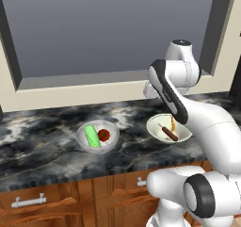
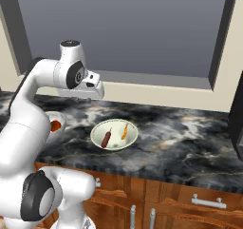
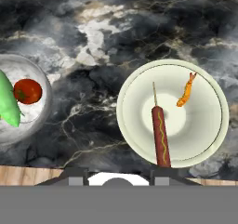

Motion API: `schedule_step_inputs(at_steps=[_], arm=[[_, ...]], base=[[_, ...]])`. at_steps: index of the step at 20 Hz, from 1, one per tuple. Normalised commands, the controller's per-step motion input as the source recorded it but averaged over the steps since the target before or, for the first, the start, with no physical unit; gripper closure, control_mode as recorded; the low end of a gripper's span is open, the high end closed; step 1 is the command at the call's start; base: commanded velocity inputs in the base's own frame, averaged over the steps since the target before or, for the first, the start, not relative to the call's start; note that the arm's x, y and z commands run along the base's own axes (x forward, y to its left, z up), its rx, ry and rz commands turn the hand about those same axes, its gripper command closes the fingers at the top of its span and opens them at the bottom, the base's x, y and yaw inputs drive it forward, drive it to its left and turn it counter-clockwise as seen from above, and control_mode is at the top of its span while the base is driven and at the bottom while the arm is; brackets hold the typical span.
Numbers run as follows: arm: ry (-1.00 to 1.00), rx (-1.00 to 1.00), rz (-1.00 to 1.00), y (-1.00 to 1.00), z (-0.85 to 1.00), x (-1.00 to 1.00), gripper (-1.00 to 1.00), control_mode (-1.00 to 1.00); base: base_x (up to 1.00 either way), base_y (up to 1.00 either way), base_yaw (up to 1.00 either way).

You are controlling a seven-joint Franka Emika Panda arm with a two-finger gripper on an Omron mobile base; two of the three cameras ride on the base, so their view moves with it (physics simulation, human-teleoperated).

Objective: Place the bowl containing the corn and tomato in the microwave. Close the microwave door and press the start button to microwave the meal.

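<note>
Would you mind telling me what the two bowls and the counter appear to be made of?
The bowl with corn and tomato looks like translucent, glassy grey material. The whiter bowl looks like opaque glazed ceramic, matte cream. The counter looks like polished dark marble, with pale veining.

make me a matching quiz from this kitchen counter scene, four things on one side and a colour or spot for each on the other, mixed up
Things:
1. corn
2. tomato
3. sausage on a stick
4. shrimp

Descriptions:
A. orange, curled, lying in the whiter bowl
B. bright green, long, lying in the pale grey bowl
C. brown with a yellow squiggle, in the whiter bowl
D. round and red, beside the green cob

Pairs: 1-B, 2-D, 3-C, 4-A
</note>
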Motion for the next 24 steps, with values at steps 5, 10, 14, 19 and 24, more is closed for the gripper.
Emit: schedule_step_inputs(at_steps=[5, 10, 14, 19, 24], arm=[[-0.06, 0.0, -0.01, 0.11, -0.33, -0.06, -1.0, -1.0], [-0.18, 0.01, -0.15, 0.4, -0.45, -0.23, -1.0, -1.0], [-0.12, 0.03, -0.22, 0.6, -0.2, -0.22, -1.0, -1.0], [0.0, 0.03, -0.16, 0.65, -0.24, -0.19, -1.0, -1.0], [0.0, 0.04, -0.07, 0.61, -0.39, -0.02, -1.0, -1.0]], base=[[0.0, 0.0, 0.0], [0.0, 0.0, 0.0], [0.0, 0.0, 0.0], [0.0, 0.0, 0.0], [0.0, 0.0, 0.0]])
